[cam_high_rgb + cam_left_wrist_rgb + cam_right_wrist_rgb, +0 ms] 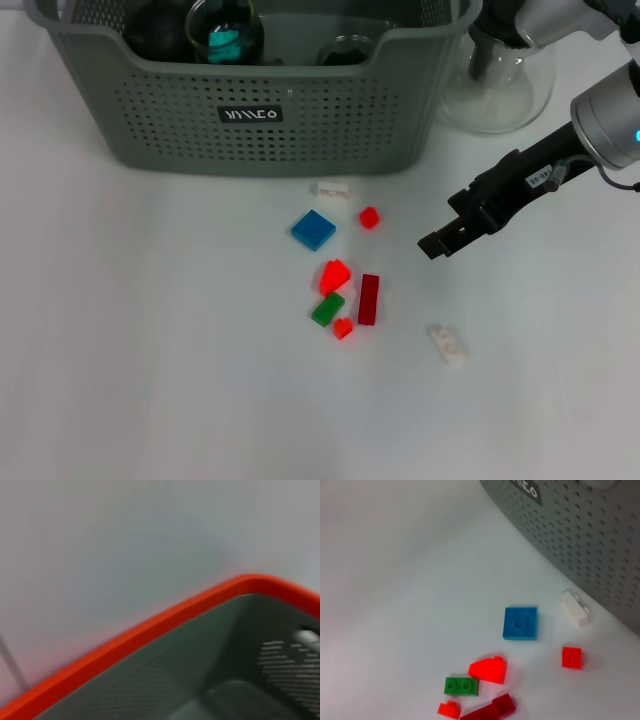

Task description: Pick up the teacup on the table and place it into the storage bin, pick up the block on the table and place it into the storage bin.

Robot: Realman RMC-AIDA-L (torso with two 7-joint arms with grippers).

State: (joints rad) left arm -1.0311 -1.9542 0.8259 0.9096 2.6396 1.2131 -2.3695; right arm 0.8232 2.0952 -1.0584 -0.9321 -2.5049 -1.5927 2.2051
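Blocks lie scattered on the table (150,350) just in front of the storage bin (180,120); glassware already sits inside it, so the block step seems in hand — the teacup I cannot pick out for certain; the right gripper (443,241) hovers empty beside the cluster, fingers open; next it must descend on one block, perhaps the small red cube (369,217); the left arm is out of the head view.

Grey-green perforated storage bin (180,110); blue (313,229), green (327,309), dark-red (368,299) and white (447,344) blocks on white table (150,330).
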